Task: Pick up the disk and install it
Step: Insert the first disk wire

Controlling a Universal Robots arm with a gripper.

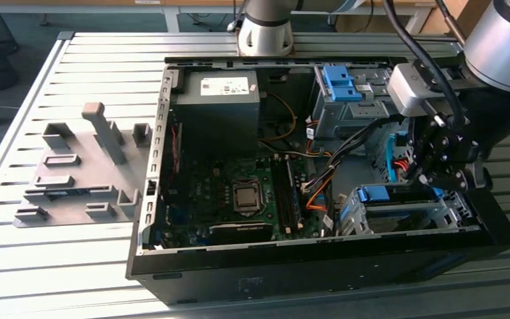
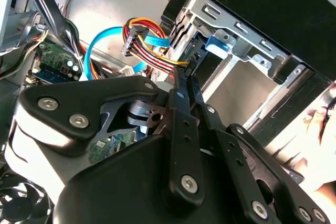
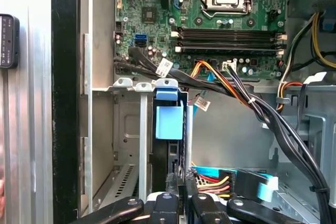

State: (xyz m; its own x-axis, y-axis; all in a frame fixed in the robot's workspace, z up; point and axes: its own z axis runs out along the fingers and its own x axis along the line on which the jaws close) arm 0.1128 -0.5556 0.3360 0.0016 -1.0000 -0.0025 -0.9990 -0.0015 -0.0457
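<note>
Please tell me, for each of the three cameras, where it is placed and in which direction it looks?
Exterior view: above the table, looking down into the open computer case; arm and claw show.
First wrist view: on the arm, facing the motherboard and drive cage.
Second wrist view: behind the claw, facing the cage.
Both wrist views share the blue tab.

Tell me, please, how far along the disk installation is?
Done: the disk stands in the drive cage inside the case, its blue rail showing. In hand: the gripper is right at the disk, inside the case. Left: whether the disk is fully seated cannot be told, and the gripper is not yet clear of the case.
</note>
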